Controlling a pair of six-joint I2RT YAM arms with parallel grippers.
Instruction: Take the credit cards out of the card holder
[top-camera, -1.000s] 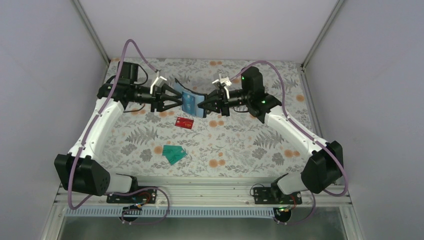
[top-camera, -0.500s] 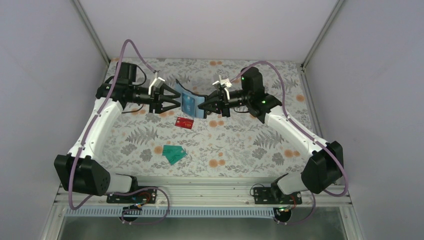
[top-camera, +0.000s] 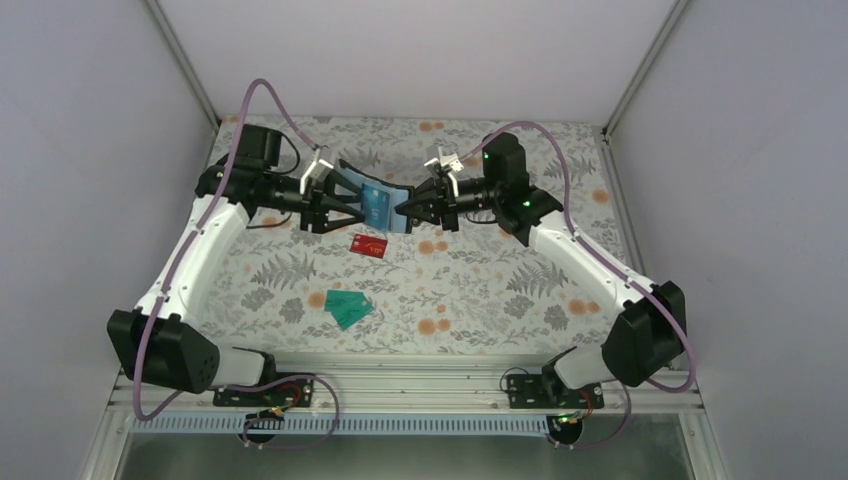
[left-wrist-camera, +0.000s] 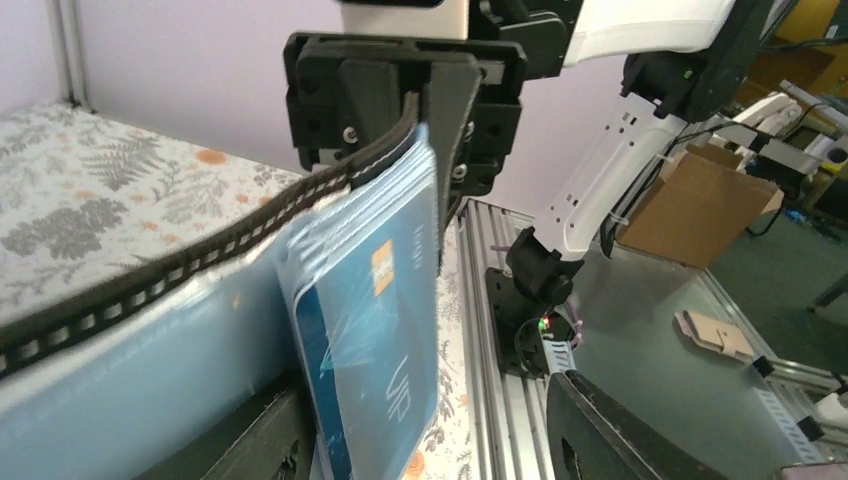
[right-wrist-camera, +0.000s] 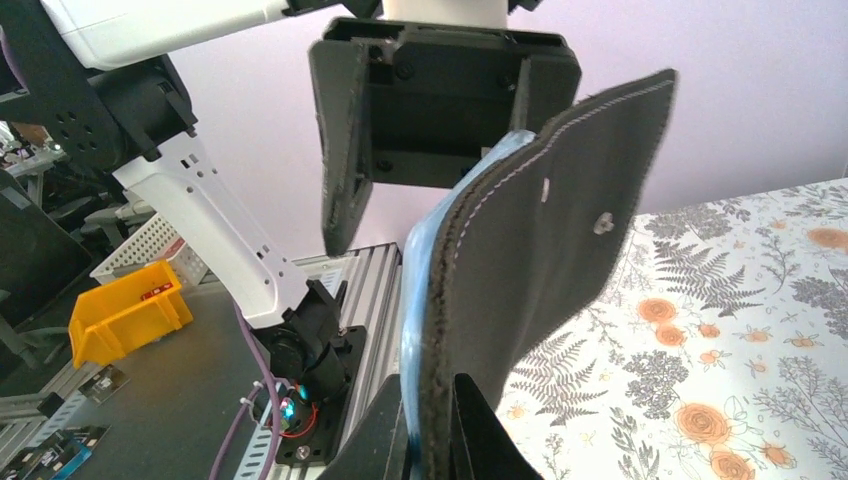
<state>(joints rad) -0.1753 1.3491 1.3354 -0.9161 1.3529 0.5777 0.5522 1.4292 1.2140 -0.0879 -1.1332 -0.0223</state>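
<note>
Floral table (top-camera: 480, 290), right hand (top-camera: 406, 208) clamping card holder (top-camera: 354, 181)

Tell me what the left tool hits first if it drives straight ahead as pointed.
Likely the blue card in the wallet, sitting between the open fingers of the left tool. Just beyond is the right tool, clamped on the wallet's edge. Depth unclear.

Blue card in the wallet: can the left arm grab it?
Probably yes: the left gripper is open, its fingers either side of the blue card, and the right gripper holds the card holder up.
</note>
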